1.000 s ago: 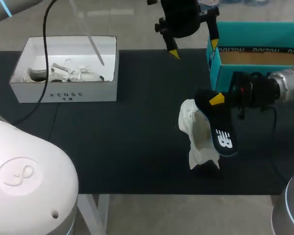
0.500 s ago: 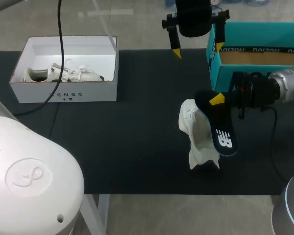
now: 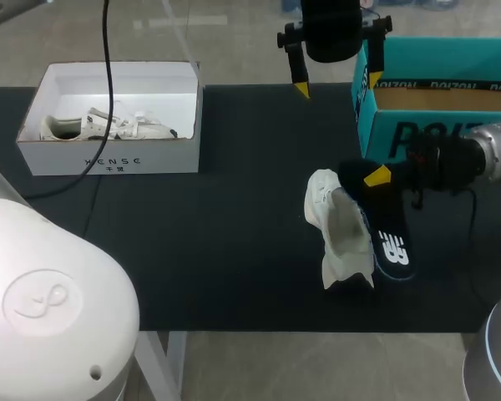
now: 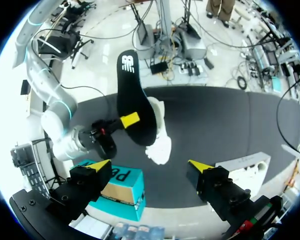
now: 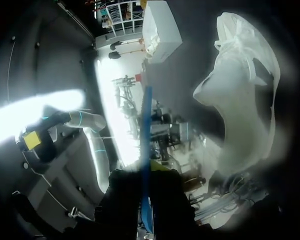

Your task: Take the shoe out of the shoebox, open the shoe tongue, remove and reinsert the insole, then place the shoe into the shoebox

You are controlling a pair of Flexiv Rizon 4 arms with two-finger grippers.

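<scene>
Right claw (image 3: 372, 179) clamped one end of the black insole (image 3: 391, 242), just right of the white shoe (image 3: 338, 230), centre-right on the desk (image 3: 234, 251). Left claw (image 3: 335, 83) hung open, top centre. Judgement: free end probably should lead into shoe opening, lowered slowly.

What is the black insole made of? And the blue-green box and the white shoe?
The insole looks like foam under matte black cloth: thin, no shine, blue edge. The teal shoebox looks like cardboard: plain brown inside, smooth print outside. The white shoe seems soft cloth, since it sags; I cannot be sure.
</scene>
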